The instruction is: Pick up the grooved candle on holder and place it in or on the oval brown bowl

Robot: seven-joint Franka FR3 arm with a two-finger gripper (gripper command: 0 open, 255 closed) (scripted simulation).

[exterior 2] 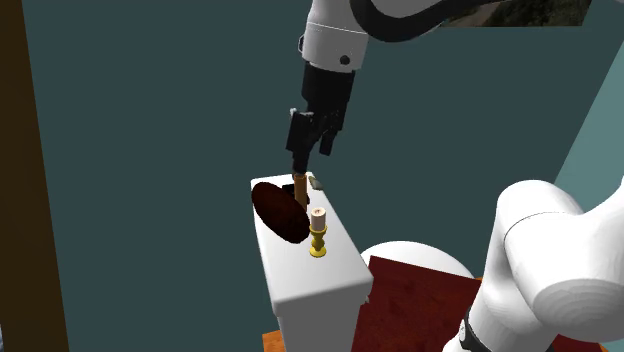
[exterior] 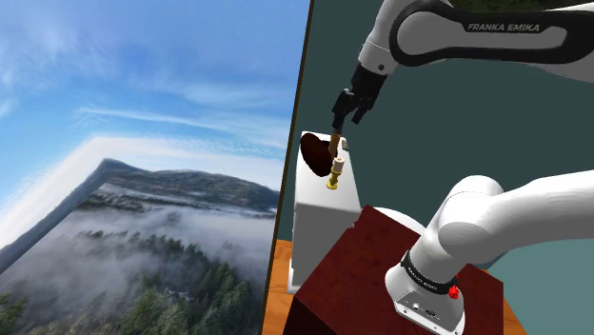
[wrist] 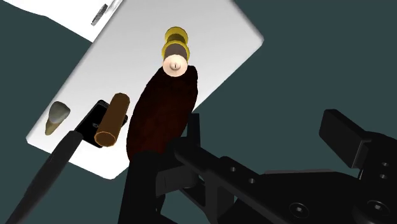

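Above the far end of the white block (exterior 2: 320,285), your gripper (exterior: 348,118) hangs pointing down. Its two fingers (exterior 2: 297,155) stand apart and nothing is clasped between them. Just under one fingertip a short brown cylinder (exterior 2: 300,186) stands on the block; you can't tell whether the finger touches it. In the wrist view a small grey-tan piece (wrist: 57,118) lies near that cylinder, and a slim black bar (wrist: 48,175) runs up toward the cylinder's foot; what that bar belongs to is unclear.

The dark brown oval bowl (exterior 2: 279,211) sits on the block just beside the cylinder, on the second exterior view's left side of the top, reaching that edge. The cream candle (exterior 2: 318,214) you're after stands upright in its gold holder (exterior 2: 318,243) on the block. It is just beside the bowl toward the second exterior view's right, lower than the gripper and free of the fingers. Looking along the gripper, the bowl lies between the fingers and the candle.

Your white arm (exterior: 457,38) reaches in from the shoulder view's upper right, and its base sits on the dark red stand (exterior: 347,271), close by the block. A teal wall (exterior 2: 150,120) rises behind, and on the shoulder view's left hangs a backdrop (exterior: 133,209) of blue sky and fog-covered wooded hills
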